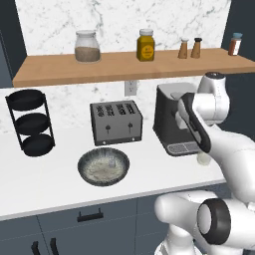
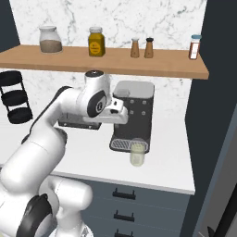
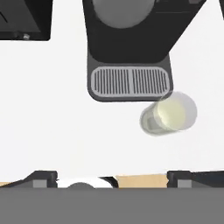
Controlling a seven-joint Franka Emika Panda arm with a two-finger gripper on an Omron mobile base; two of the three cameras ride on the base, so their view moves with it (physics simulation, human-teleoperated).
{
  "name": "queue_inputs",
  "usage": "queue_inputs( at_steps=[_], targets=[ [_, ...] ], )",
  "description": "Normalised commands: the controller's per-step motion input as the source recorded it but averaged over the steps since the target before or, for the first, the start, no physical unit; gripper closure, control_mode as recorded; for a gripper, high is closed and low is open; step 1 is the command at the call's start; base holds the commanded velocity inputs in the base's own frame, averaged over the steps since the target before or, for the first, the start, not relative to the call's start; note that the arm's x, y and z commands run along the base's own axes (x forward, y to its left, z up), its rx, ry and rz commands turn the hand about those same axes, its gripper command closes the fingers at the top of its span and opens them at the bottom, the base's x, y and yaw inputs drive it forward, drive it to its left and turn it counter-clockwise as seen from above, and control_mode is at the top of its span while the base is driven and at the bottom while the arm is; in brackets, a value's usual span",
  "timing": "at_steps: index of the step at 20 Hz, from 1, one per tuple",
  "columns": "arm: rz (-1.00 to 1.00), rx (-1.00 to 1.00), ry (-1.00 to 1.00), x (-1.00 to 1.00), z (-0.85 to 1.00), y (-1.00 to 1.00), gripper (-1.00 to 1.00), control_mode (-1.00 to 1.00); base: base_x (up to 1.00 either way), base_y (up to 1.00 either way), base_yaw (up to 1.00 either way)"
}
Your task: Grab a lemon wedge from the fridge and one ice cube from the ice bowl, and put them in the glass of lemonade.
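Rack [image 1: 30, 122] is sitting far left, then the ice bowl [image 1: 103, 166] before the toaster [image 1: 115, 122]. You are hovering the gripper [image 3: 112, 179], spread and empty, above the counter [image 3: 52, 122], probably to grasp the lemonade [image 3: 169, 114] standing beside the coffee machine [image 3: 129, 48].

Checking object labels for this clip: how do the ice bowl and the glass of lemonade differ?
The ice bowl is wide, shallow, speckled grey with a dark rim; the glass of lemonade is small, tall, clear, holding pale yellow liquid. The bowl sits before the toaster, the glass by the coffee machine. Both stand upright on the white counter.
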Motion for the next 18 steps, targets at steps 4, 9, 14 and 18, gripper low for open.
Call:
queue_inputs(
  at_steps=[4,9,14,18],
  targets=[
    [-0.14,0.0,0.22,-0.56,-0.02,0.31,-1.0,-1.0,0.0,0.0,0.0],
    [-0.01,0.0,-0.05,-0.83,0.0,0.39,-1.0,-1.0,0.0,0.0,0.0],
    [0.05,0.0,-0.12,-0.8,0.0,0.24,-1.0,-1.0,0.0,0.0,0.0],
    [0.08,0.0,-0.11,-0.34,0.01,0.06,-1.0,-1.0,0.0,0.0,0.0]
  ],
)
